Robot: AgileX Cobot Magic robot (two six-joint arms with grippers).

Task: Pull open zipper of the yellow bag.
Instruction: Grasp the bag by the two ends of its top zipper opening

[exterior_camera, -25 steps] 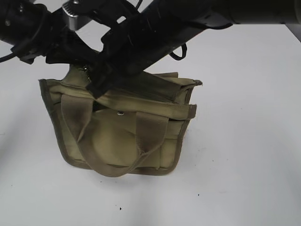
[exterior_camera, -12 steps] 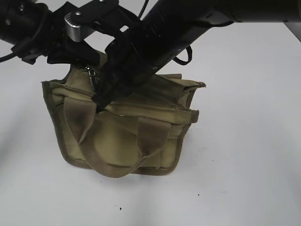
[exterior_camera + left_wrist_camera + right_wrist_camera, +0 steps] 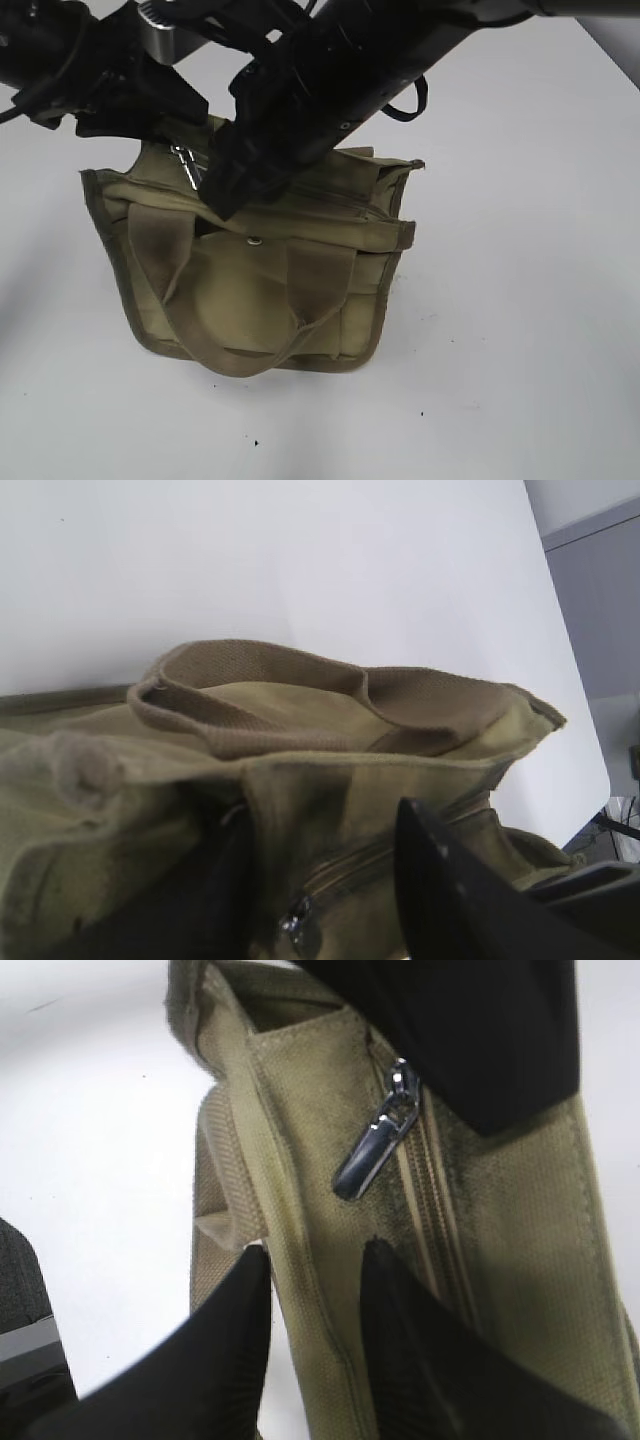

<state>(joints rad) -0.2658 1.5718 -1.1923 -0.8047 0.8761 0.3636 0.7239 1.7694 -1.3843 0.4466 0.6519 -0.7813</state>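
Exterior view: the yellow bag (image 3: 255,265) is seen standing near the middle of the white table (image 3: 520,300). Two black arms reach down over its top from the 12 o'clock side. A loop handle (image 3: 240,320) hangs down the front of the bag, and a small silver snap (image 3: 255,241) sits above it. The left gripper (image 3: 165,110) is at about 11 o'clock from the snap, over the back corner of the bag. The right gripper (image 3: 225,195) is at about 11 o'clock, just above the top edge.

In the right wrist view, the zipper (image 3: 435,1210) is seen running along the top of the bag, with its silver pull tab (image 3: 375,1145) lying loose on the cloth. The right gripper's two black fingers (image 3: 240,1340) are spread apart with a fold of the bag's top edge (image 3: 300,1260) between them. The fold does not look squeezed, so nothing is held. The pull tab is free, at about 12 o'clock from those fingers.

In the left wrist view, the left gripper's fingers (image 3: 450,900) are parted too, and nothing is seen pinched. The pull tab (image 3: 295,925) shows between them near the bottom edge.

The bag looks soft and light, so it would likely slide or fold if only the tab were tugged. The cloth beside the zipper should be held by one gripper. The small, smooth tab should be pinched flat by the other, since it could slip.
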